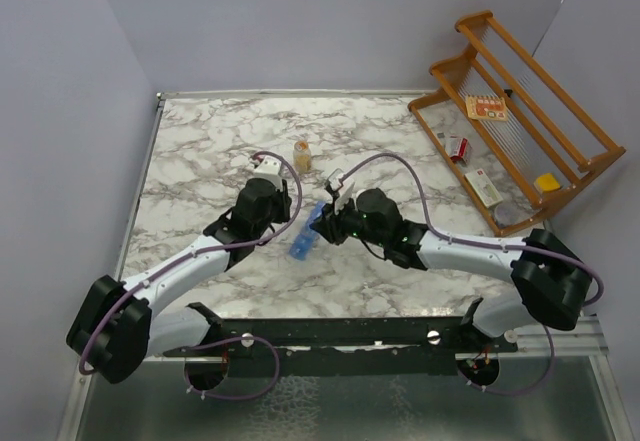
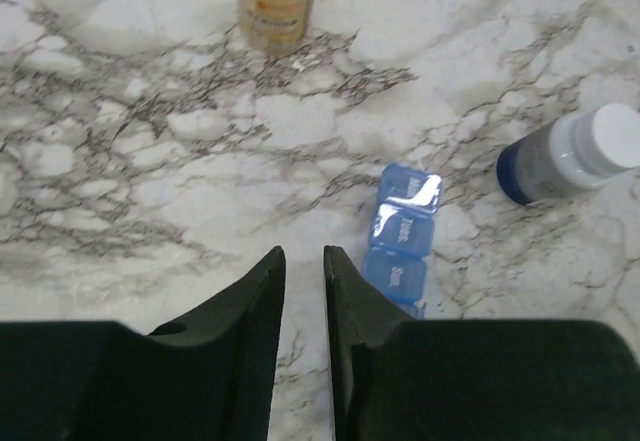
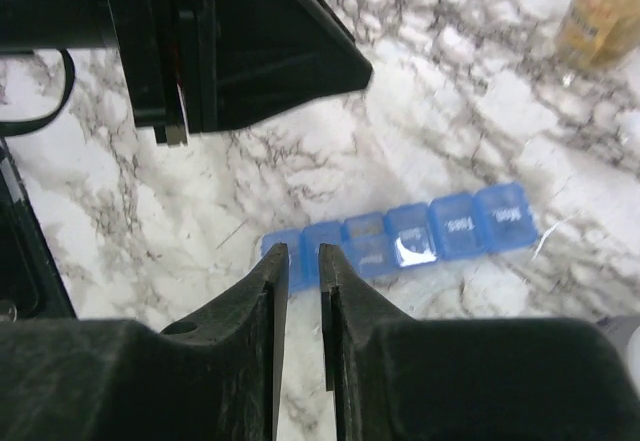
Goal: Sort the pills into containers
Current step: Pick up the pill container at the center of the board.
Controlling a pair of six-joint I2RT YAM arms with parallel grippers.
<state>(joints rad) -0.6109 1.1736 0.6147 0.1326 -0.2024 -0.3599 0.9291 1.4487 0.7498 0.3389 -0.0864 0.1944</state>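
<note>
Top view: the pill box (image 1: pixel 304 239) lies on the marble table (image 1: pixel 200 151), between the left gripper (image 1: pixel 288 203) and the right gripper (image 1: pixel 326 223) and closer to the right one's tips.

Left wrist: left gripper (image 2: pixel 304 253) is parted by a narrow slit with nothing in it. Pill box (image 2: pixel 405 231) sits just right of the tips, the amber bottle (image 2: pixel 272 6) well ahead, and the white-capped bottle (image 2: pixel 580 151) far right.

Right wrist: right gripper (image 3: pixel 304 251) is slightly parted and grips nothing. Its tips are over one end of the pill box (image 3: pixel 450 226), which runs off to the right. Cannot tell whether they touch.
</note>
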